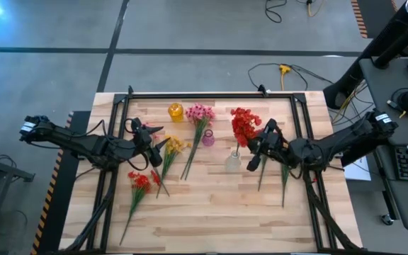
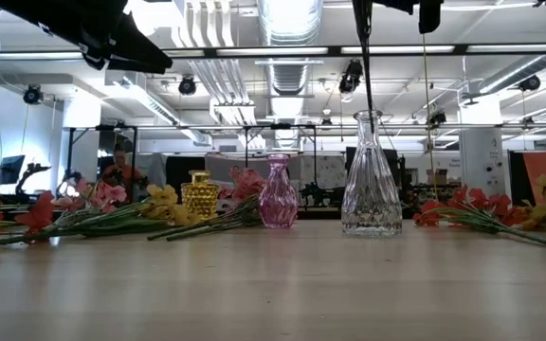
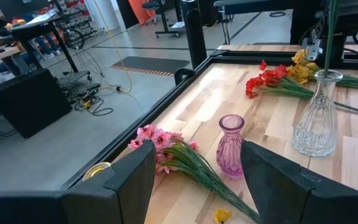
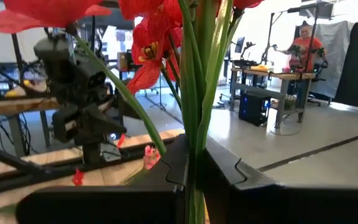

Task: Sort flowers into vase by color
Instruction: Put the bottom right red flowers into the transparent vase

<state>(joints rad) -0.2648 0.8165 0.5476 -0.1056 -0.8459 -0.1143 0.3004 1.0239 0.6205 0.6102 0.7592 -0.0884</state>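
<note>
No readable writing; right pincer (image 4: 194, 165) grips red flowers (image 1: 244, 126) above clear vase (image 1: 233, 161).

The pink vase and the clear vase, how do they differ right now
The pink vase is shorter and tinted pink; the clear vase is taller and colourless. The pink vase stands empty, with pink flowers lying beside it; the clear vase has a stem of the red flowers entering its mouth, held by the shut right gripper. Both stand upright on the table and share a bulbous, narrow-necked shape.
</note>
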